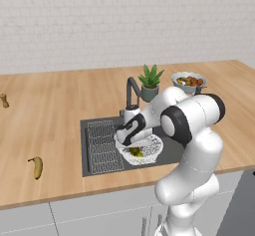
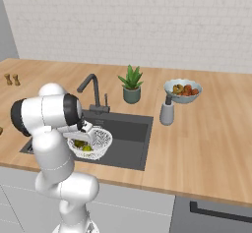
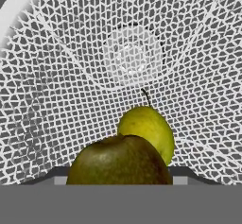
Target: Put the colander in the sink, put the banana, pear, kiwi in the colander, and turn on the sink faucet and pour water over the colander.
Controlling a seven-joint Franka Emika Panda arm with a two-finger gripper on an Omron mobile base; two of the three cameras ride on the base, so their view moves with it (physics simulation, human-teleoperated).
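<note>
The white perforated colander (image 1: pixel 149 148) sits in the dark sink (image 1: pixel 172 150). My gripper (image 3: pixel 118 178) reaches down into it and is shut on the dark olive-brown kiwi (image 3: pixel 118 161), which fills the space between the fingertips. Just beside the kiwi and touching it, the yellow-green pear (image 3: pixel 150 126) lies on the colander (image 3: pixel 56 100) floor. From the base, my gripper (image 1: pixel 124 139) hangs over the colander's left rim. The banana (image 1: pixel 36 167) lies on the wooden counter, far left of the sink. The dark faucet (image 1: pixel 132 91) stands behind the sink.
A wire rack (image 1: pixel 102 145) covers the sink's left end. Behind the sink stand a potted plant (image 1: pixel 150 83) and a bowl of red-orange fruit (image 1: pixel 189 82). A soap dispenser (image 2: pixel 167 111) stands right of the sink (image 2: pixel 128 133). Small shakers (image 2: pixel 12 79) are at the far left.
</note>
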